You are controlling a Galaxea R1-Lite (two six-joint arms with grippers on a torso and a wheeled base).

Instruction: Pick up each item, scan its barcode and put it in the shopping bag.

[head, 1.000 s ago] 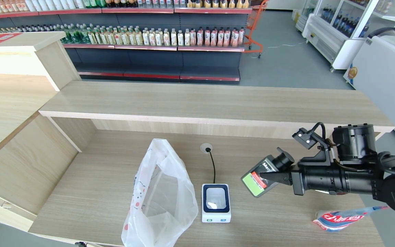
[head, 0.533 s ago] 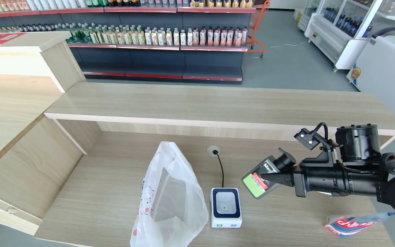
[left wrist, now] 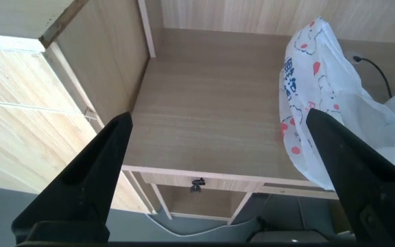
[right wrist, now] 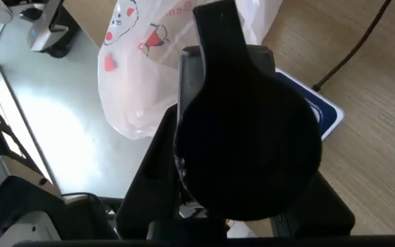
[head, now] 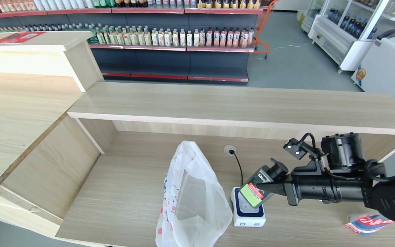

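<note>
Farthest left, our left end effector [left wrist: 218, 118] hangs off the near edge of the bench [head: 122, 192], fingers spread wide with nothing between them. Next comes the shopping bag [head: 192, 199], standing on the bench with its mouth open upward. Touching its right side is the scanner [head: 249, 219], its window facing up. Directly above that window, our right end effector [head: 262, 181] is clamped on the small dark box [head: 250, 195], tilted with its green and red label turned toward us. We judge this to be the carry to the bag. We cannot see where the barcode sits. From here, we would carry it left over the bag's mouth and release. A red and blue packet [head: 369, 221] lies at the far right, not yet handled.
</note>
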